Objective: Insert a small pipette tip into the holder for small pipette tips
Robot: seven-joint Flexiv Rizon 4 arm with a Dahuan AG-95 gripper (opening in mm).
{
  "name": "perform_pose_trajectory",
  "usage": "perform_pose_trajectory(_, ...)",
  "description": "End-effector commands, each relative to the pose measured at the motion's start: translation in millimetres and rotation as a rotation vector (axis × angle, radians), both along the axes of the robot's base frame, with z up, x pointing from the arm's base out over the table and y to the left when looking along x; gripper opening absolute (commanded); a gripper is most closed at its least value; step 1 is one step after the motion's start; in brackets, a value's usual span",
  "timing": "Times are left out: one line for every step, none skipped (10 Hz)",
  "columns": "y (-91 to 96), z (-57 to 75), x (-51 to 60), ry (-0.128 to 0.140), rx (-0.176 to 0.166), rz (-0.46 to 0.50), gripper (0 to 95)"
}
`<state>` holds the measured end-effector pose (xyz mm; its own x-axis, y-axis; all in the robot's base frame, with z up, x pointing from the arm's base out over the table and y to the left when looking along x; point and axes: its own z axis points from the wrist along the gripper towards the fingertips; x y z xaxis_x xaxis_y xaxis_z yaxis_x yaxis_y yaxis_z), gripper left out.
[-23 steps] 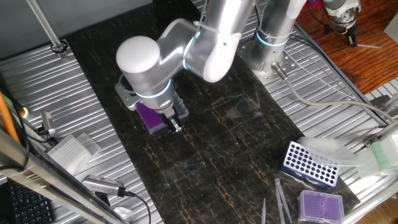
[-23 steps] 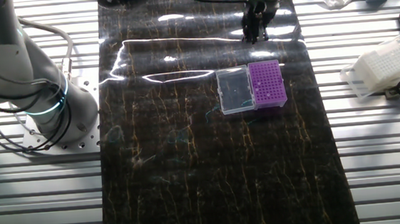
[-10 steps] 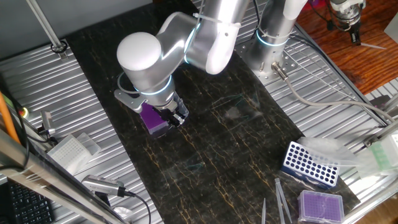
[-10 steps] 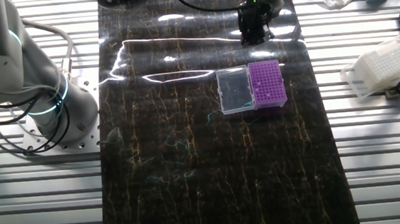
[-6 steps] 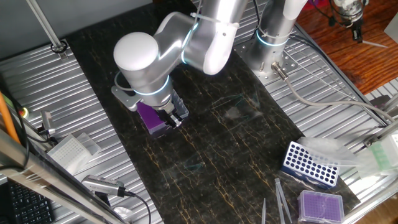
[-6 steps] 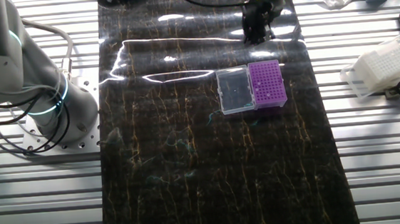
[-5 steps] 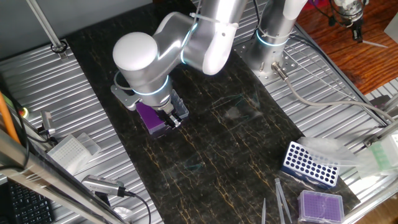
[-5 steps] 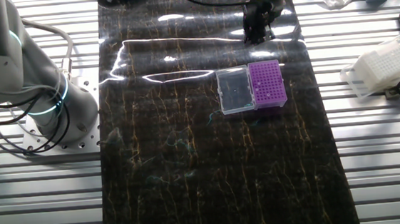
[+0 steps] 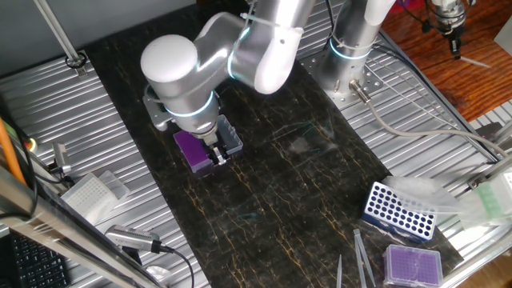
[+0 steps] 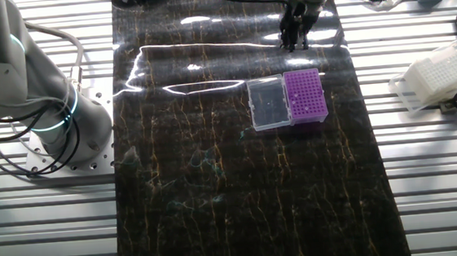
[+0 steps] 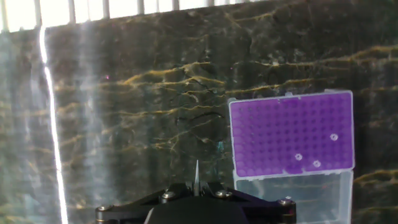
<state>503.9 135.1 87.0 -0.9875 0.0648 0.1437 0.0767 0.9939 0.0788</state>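
Observation:
The holder for small pipette tips (image 11: 291, 134) is a deep-purple rack with a fine grid of holes. Its clear lid (image 11: 292, 193) lies open beside it. A few holes near the lid side hold tips. It also shows in the other fixed view (image 10: 304, 96) and, partly behind the arm, in one fixed view (image 9: 192, 150). My gripper (image 11: 196, 186) is shut on the small pipette tip (image 11: 196, 171), a thin clear needle sticking out between the jaws. The tip hangs over the dark mat, left of the rack and apart from it. The gripper (image 10: 295, 34) is above the mat beyond the rack.
A blue-and-white rack (image 9: 400, 210) and a lilac rack (image 9: 412, 264) stand at the mat's right corner, with tweezers (image 9: 360, 256) beside them. A white tip box (image 10: 437, 79) sits on the slatted table. A second arm's base (image 10: 48, 118) stands left of the mat (image 10: 217, 186).
The arm has shifted a little to the left and up in one fixed view. The gripper has moved slightly sideways over the mat. The rack has not moved.

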Motion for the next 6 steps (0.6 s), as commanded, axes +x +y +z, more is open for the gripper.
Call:
perform_pose_trajectory(1.6, 3.9, 2.3, 0.017, 0.116, -0.091, 0.0)
perform_pose_trajectory(2.2, 5.8, 3.6, 0.021, 0.124, -0.099, 0.0)
perform_pose_trajectory(2.4, 6.6, 4.2, 0.027, 0.126, -0.106, 0.0)
perform_pose_trajectory(2.4, 6.8, 4.1, 0.034, 0.140, -0.115, 0.0)
perform_pose_trajectory(2.5, 8.1, 3.7, 0.038, 0.153, -0.120, 0.0)
perform_pose_trajectory(2.9, 10.6, 3.2, 0.047, 0.175, -0.131, 0.0)
